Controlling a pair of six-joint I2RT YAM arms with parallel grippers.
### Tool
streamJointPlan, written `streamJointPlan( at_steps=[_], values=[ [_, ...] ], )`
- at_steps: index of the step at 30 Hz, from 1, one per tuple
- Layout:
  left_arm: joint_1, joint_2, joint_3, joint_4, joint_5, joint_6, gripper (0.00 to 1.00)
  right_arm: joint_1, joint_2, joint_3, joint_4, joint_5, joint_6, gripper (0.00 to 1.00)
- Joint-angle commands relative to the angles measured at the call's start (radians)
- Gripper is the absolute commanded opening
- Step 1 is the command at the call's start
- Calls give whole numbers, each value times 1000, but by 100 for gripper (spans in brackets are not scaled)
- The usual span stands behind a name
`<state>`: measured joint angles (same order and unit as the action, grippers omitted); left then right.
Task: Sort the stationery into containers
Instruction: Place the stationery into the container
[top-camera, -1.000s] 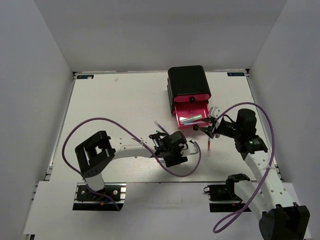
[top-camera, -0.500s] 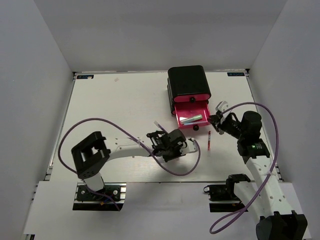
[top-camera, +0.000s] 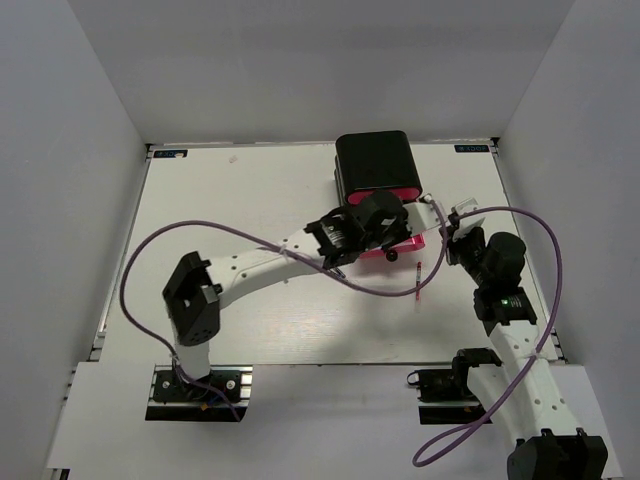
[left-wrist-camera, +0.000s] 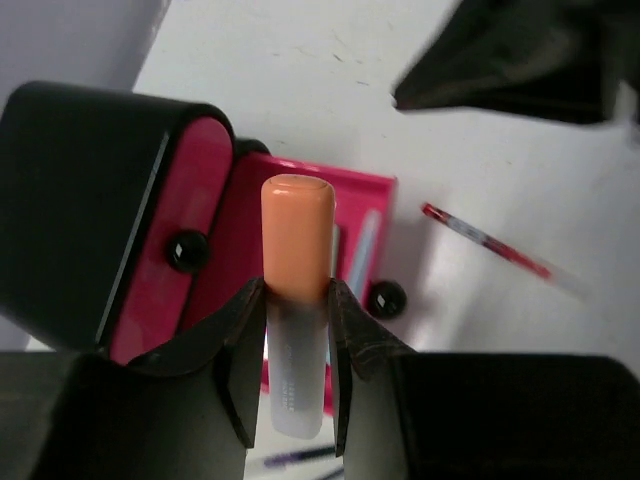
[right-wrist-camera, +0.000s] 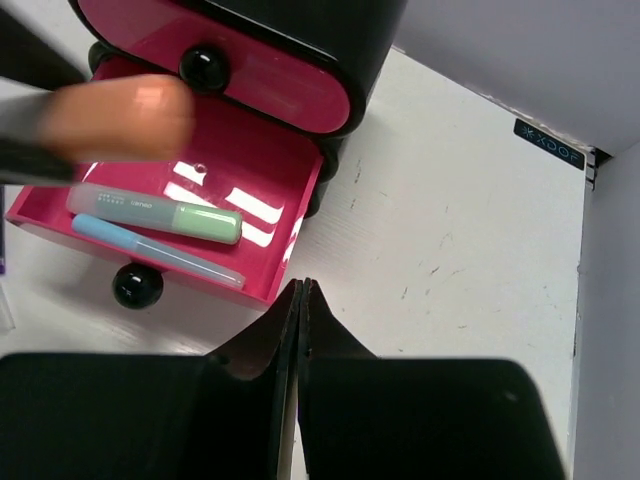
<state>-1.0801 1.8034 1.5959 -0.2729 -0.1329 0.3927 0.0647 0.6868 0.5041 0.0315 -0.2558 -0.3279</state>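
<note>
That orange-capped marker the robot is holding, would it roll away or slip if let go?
Probably apt to roll: the orange-capped marker looks round and smooth, though the walls of the open pink drawer should stop it if it lands there. It seems stiff and light, held straight by the left hand alone. Its frosted barrel may be slippery.
</note>
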Motion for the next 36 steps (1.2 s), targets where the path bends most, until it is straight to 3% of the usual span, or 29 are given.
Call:
streamJointPlan(
  at_steps=[1,6,13,17,20,24,26,29,30,33,35,36],
  values=[
    [22,120,110,35,-54,57,0,-6,-20,-3,67,18,21,0],
    [57,197,122,205,-106,57,1,-8,-33,-12,71,20,16,0],
    [88,277,162,205,-178,23,12,-19,-43,-15,73,35,18,0],
    [88,245,122,241,-197,5,45,-19,-35,-13,70,35,21,15],
    [88,214,113,241,-206,-5,58,-26,-24,-13,71,32,23,18],
    [88,139,66,261,-195,-14,61,-28,-10,-13,61,15,18,21],
    [88,76,23,273,-195,-28,61,-31,-1,-13,56,4,15,16],
    [88,-31,-60,284,-185,-74,53,-34,17,-13,45,-49,-6,0],
    [88,-64,-86,296,-172,-93,35,-32,17,-15,38,-62,-19,0],
    [88,-220,-206,296,-172,-158,0,-35,32,-30,15,-216,-121,0],
    [88,-318,-322,287,-172,-186,0,-31,63,-30,-65,-389,-216,0],
    [88,-429,-365,275,-172,-218,0,-26,86,-21,-152,-442,-417,0]
  ],
)
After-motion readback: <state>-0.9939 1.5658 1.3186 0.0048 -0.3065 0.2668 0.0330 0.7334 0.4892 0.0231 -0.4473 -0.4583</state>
